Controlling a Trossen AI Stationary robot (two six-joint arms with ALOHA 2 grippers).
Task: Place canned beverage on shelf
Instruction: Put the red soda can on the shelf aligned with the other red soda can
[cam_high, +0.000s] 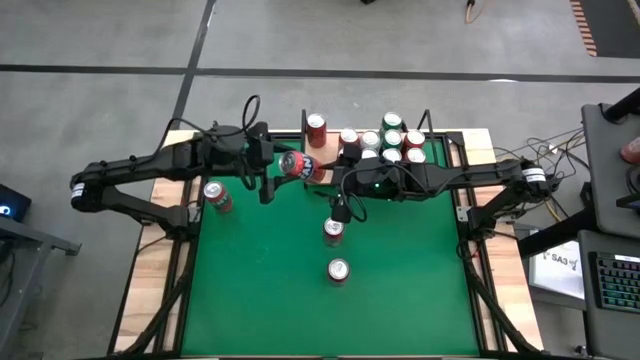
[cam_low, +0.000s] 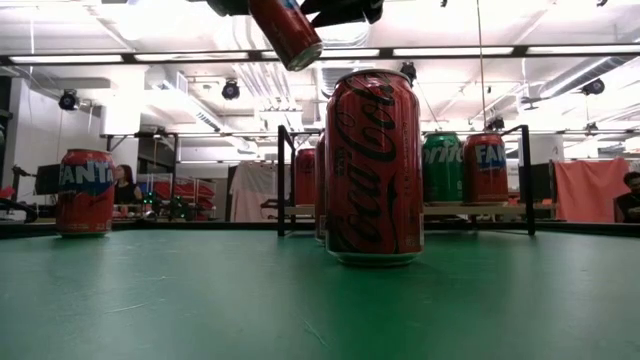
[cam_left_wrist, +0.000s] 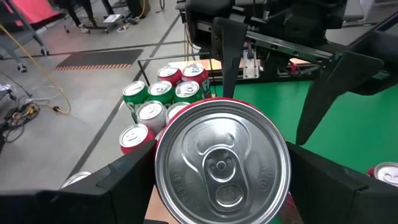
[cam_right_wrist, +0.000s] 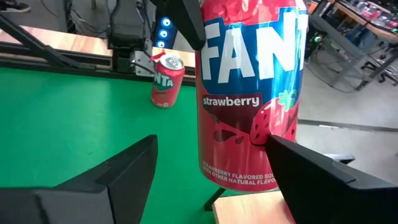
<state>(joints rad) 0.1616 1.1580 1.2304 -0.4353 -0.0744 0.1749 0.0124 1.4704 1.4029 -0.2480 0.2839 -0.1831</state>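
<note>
High view: the Fanta strawberry can (cam_high: 296, 165) hangs in the air over the table's far edge, just off the left end of the shelf (cam_high: 327, 152), not yet on it.
Left fingers: the left gripper (cam_left_wrist: 221, 168) is closed on the can, one finger on each side of its body, and the can's top end faces back toward this wrist.
Right fingers: the right gripper (cam_right_wrist: 211, 155) stands spread wide on either side of the same can; there is a clear gap on at least one side, so it is not carrying the can.
Long axis: tilted, neither upright nor flat; in the low view the can leans, with its bottom end lower and toward the shelf side.
Direction to go: the shelf board lies to the right of the can and a little farther back; its right part is crowded with standing cans (cam_high: 392, 140), while the left end shows bare wood.
Nearer arm: both grippers meet at the can, but only the left holds it, ready to hand it over, so the placing looks to be the right arm's job.
What the move needs: probably righting the can before lowering it onto the bare left end.
Hazard: the two grippers sit close together at the can.
</note>
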